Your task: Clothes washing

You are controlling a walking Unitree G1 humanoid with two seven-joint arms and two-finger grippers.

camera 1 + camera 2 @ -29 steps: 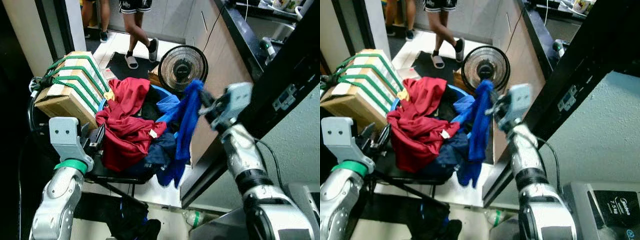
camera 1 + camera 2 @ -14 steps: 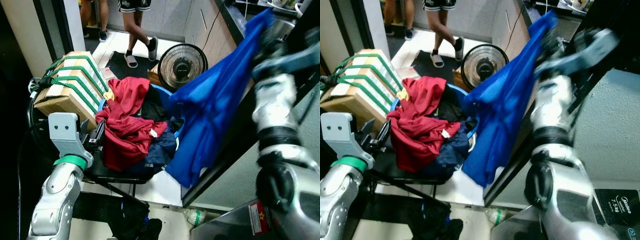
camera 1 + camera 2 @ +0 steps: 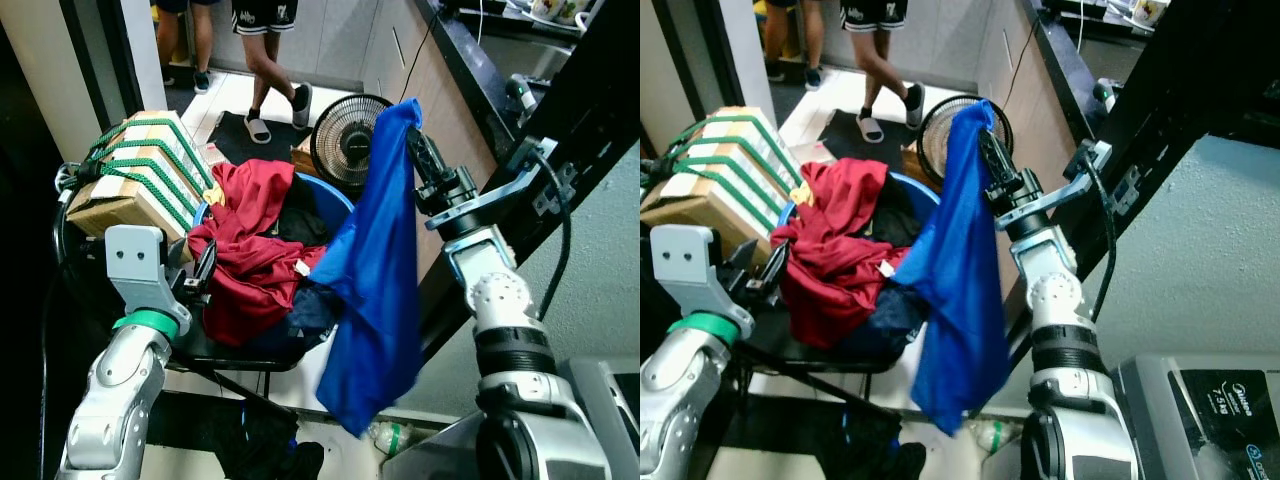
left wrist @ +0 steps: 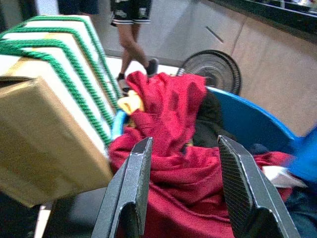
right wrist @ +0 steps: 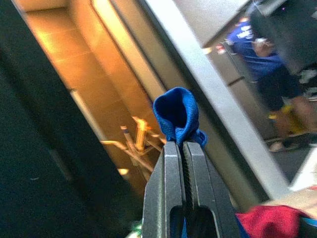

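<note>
Right gripper (image 3: 412,140), pinched tight on the blue garment (image 3: 375,290) hanging beside the blue basket (image 3: 335,195), should carry it high so its hem clears the pile.

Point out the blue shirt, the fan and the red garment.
blue shirt (image 3: 375,270), left eye view, middle of the hanging cloth.
fan (image 3: 345,145), left eye view, its grille.
red garment (image 4: 173,168), left wrist view, its folds.

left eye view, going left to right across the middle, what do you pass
cardboard box bound with green rope → left gripper → red garment → blue garment hanging from the right gripper → right arm
</note>
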